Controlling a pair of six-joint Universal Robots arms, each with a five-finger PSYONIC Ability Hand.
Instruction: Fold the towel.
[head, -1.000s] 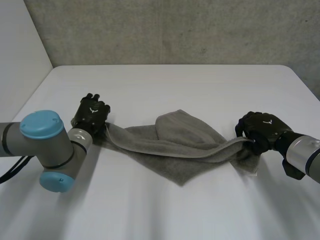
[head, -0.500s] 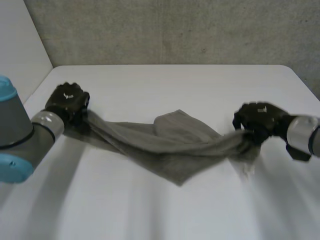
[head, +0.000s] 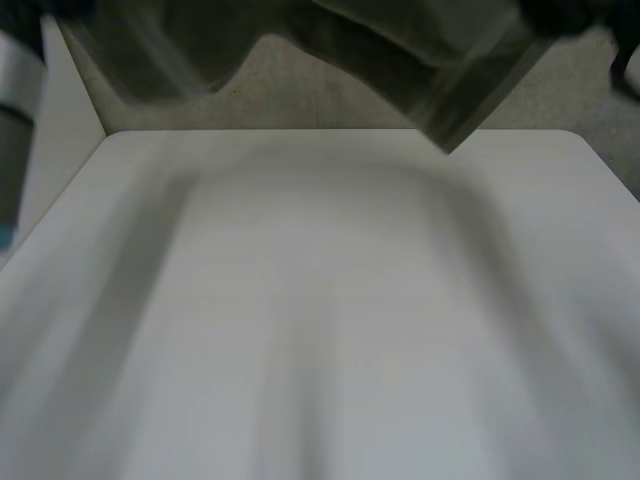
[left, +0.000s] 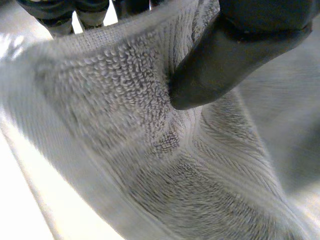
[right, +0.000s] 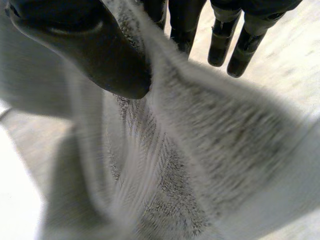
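- High above the white rectangular table (head: 330, 330), the grey terry-cloth towel (head: 400, 50) hangs in the air, stretched between the two arms and seen against the rough grey concrete wall (head: 300, 100) behind.
- From the head view, the towel's lower edge sags in an uneven line. One pointed corner hangs lowest on the robot's right side, near the table's far edge.
- The towel is smeared by motion blur there, so its folds cannot be made out.
- The grey left arm (head: 15, 90) stands at the side of the table, reaching upward.
- The black left hand (left: 225, 65) is closed on the towel. In its wrist view the thumb presses into the looped pile just below the hemmed edge.
- The left hand's fingers (left: 55, 20) sit behind that same edge, so the cloth is pinched between them and the thumb.
- Below the left hand's grip, the towel falls away in diagonal pleats, with a flat woven band running along its border.
- The black right hand (right: 90, 50) is likewise clamped on the towel. Its thumb bears down on the near face of the cloth close to the edge.
- The right hand's fingers (right: 240, 45) show beyond the edge on the far side, and the fabric passes between them and the thumb.
- Under the right hand, the cloth bunches into a deep fold and hangs down past the palm.
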